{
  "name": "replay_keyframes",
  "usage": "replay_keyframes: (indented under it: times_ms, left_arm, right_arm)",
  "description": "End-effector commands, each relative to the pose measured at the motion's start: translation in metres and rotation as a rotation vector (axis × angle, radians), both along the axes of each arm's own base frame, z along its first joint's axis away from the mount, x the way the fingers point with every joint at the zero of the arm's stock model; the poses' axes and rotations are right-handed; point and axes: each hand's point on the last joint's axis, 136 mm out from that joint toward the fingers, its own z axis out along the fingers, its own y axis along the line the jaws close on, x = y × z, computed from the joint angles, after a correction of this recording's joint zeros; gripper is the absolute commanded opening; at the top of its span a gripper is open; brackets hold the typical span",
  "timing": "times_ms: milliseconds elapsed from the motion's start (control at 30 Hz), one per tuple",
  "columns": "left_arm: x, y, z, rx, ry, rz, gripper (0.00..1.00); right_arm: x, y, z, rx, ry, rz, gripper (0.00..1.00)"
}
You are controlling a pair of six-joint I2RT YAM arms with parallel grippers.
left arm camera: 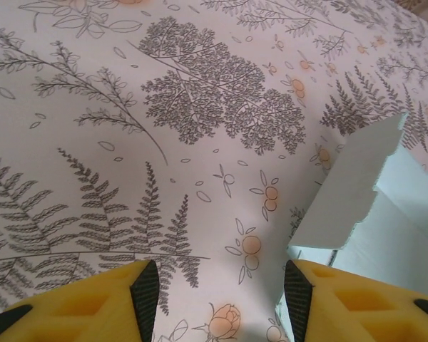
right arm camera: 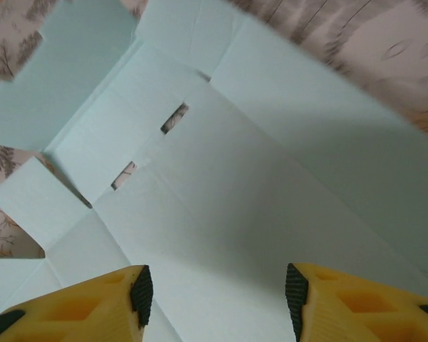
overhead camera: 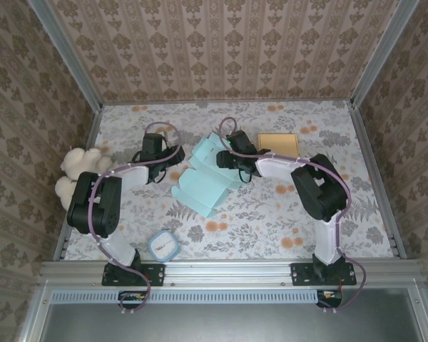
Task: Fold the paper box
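The paper box is a pale blue, partly unfolded sheet lying mid-table, with flaps standing up at its far end. My left gripper sits at the box's left edge. In the left wrist view that gripper is open over bare tablecloth, and a raised box flap stands just to the right of its right finger. My right gripper hovers over the far part of the box. In the right wrist view this gripper is open above a flat inner panel with two small slots, holding nothing.
A white plush toy lies at the left edge of the table. A flat tan square rests at the back right. A small blue-rimmed white object sits near the front edge. Patterned walls enclose the floral tablecloth.
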Motion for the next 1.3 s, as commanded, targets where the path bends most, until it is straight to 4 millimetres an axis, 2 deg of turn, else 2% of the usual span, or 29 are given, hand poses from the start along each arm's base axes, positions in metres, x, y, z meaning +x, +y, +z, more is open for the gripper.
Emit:
replay_keyframes:
  times_ms: [0, 100, 167, 367, 467, 633, 767, 967, 1167, 1267]
  left_arm:
    - [0.001, -0.005, -0.002, -0.038, -0.026, -0.018, 0.53]
    - [0.001, -0.003, -0.001, -0.037, -0.036, -0.01, 0.53]
    - [-0.001, -0.002, 0.0, -0.035, -0.04, -0.003, 0.53]
    - [-0.007, 0.007, 0.009, -0.016, -0.064, 0.029, 0.53]
    - [-0.011, 0.017, 0.011, 0.02, -0.069, 0.065, 0.53]
    - [-0.018, 0.031, 0.013, 0.067, -0.07, 0.111, 0.53]
    - [-0.024, 0.038, 0.017, 0.081, -0.078, 0.138, 0.54]
    - [-0.031, 0.04, 0.018, 0.076, -0.088, 0.144, 0.53]
    - [-0.035, 0.034, 0.016, 0.068, -0.093, 0.124, 0.53]
    - [-0.037, 0.027, 0.017, 0.071, -0.102, 0.103, 0.53]
  right_arm:
    - [-0.004, 0.024, -0.01, 0.081, 0.051, 0.072, 0.54]
    - [-0.016, 0.033, -0.023, 0.132, 0.096, 0.113, 0.5]
    - [-0.026, 0.038, -0.022, 0.177, 0.103, 0.14, 0.5]
    - [-0.058, 0.051, 0.005, 0.152, 0.054, 0.215, 0.5]
    - [-0.076, 0.066, 0.014, 0.157, 0.051, 0.261, 0.5]
    - [-0.105, 0.099, 0.007, 0.171, 0.091, 0.345, 0.5]
    - [-0.119, 0.111, -0.013, 0.196, 0.16, 0.372, 0.5]
    - [-0.132, 0.097, -0.034, 0.16, 0.216, 0.358, 0.5]
    - [-0.15, 0.061, -0.06, 0.0, 0.283, 0.341, 0.5]
    - [-0.158, 0.04, -0.063, -0.077, 0.292, 0.338, 0.49]
